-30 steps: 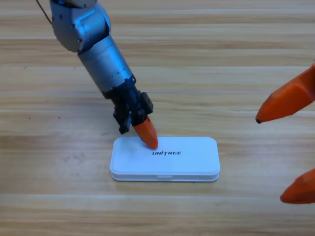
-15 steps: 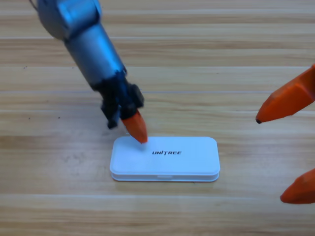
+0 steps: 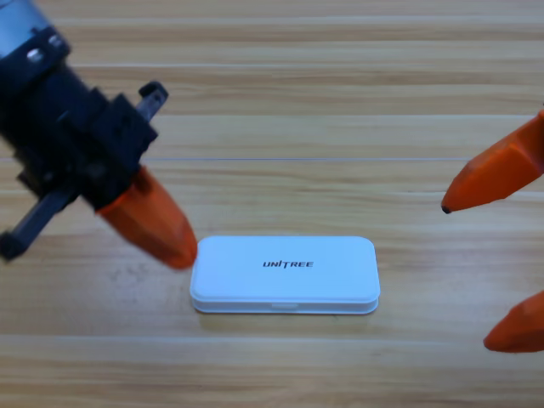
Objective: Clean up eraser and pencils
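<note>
White case (image 3: 285, 274) lies closed on the table (image 3: 340, 102) — task apparently complete; left gripper (image 3: 174, 246) just left of it, grip indiscernible; right gripper (image 3: 484, 272) waits open, empty, right of it.

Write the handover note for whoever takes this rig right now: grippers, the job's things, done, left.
Left gripper: off the left end of the white case, holding nothing; only one orange jaw shows.
Right gripper: waits at the right edge, jaws apart, empty.
White case: lid shut, lying flat on the wooden table.
Pencils and eraser: none in view; whether they are in the case cannot be seen.
Done: case closed.
Left: nothing visible to clear; check the contents if unsure.
</note>
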Available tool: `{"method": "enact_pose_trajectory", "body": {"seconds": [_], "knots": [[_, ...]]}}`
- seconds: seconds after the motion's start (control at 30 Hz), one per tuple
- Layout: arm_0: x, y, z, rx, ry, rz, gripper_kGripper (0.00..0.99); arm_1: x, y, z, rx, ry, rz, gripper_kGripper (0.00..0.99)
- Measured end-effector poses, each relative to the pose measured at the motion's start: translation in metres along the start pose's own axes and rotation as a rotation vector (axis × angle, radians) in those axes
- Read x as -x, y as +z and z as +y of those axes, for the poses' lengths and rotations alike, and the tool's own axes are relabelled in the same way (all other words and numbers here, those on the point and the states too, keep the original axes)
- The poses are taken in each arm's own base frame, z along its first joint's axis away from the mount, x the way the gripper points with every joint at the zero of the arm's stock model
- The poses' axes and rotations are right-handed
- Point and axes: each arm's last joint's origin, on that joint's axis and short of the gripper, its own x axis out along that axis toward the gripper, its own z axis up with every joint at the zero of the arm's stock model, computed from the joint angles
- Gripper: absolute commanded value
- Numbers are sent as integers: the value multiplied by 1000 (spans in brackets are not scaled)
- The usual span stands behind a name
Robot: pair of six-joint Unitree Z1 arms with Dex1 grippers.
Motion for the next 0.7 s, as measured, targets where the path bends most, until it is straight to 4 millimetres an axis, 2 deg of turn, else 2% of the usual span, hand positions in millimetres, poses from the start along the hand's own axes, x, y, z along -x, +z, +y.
{"method": "enact_pose_trajectory", "body": {"seconds": [0.17,0.2,0.23,0.27,0.3,0.7], "knots": [[-6,10,-15,-67,-15,23,0,0,0,0,0,0,0,962],[-7,11,-17,-82,-18,25,285,0,0,0,0,0,0,962],[-9,12,-18,-105,-24,26,646,0,0,0,0,0,0,962],[-10,12,-19,-133,-29,27,922,0,0,0,0,0,0,962],[-10,12,-20,-147,-32,28,986,0,0,0,0,0,0,962],[-12,12,-20,-145,-37,31,990,0,0,0,0,0,0,973]]}}
